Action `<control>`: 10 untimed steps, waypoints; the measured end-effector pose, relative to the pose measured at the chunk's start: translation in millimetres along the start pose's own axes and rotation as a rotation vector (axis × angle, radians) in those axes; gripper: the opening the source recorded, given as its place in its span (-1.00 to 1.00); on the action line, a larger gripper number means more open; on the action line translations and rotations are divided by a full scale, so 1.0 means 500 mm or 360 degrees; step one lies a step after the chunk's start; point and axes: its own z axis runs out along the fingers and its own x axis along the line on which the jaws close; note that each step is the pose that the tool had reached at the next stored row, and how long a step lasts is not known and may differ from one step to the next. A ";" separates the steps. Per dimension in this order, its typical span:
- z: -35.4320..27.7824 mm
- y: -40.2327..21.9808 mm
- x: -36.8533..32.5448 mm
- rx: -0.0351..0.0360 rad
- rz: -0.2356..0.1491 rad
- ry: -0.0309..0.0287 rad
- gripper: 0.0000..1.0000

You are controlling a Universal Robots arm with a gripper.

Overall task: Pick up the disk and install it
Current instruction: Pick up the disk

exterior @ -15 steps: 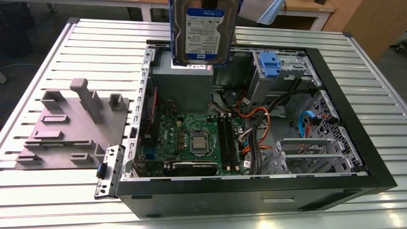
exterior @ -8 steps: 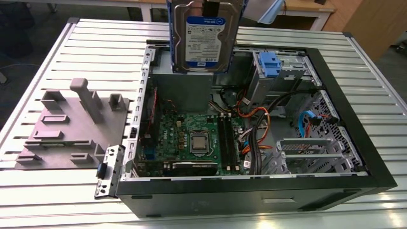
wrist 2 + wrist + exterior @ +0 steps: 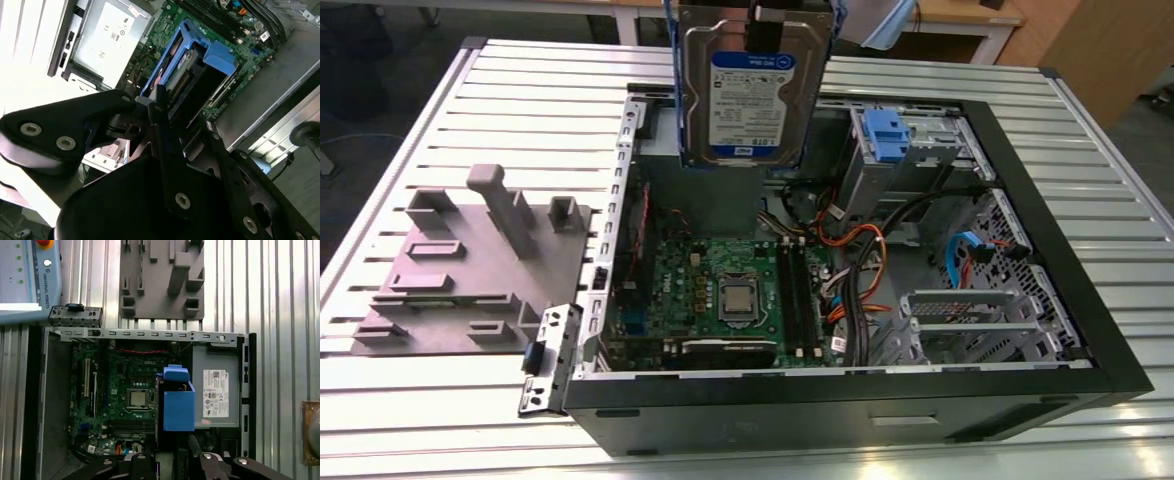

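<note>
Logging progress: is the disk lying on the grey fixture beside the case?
No, the disk hangs upright above the open case, off the fixture.

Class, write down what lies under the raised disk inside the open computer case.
Under the disk, the first wrist view shows the motherboard with its processor to one side and the grey power supply to the other. The strip directly beneath the disk is covered.

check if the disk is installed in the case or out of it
Out. The disk hangs upright in the claw above the open computer case, its label facing the exterior view, not seated in any bay.
</note>
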 end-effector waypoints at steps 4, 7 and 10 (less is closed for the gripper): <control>0.001 0.000 0.014 0.0000 0.0000 -0.00001 -0.30; 0.002 0.000 0.023 0.0000 0.0000 -0.00001 -0.30; 0.003 0.000 0.032 0.0000 0.0000 0.00000 -0.30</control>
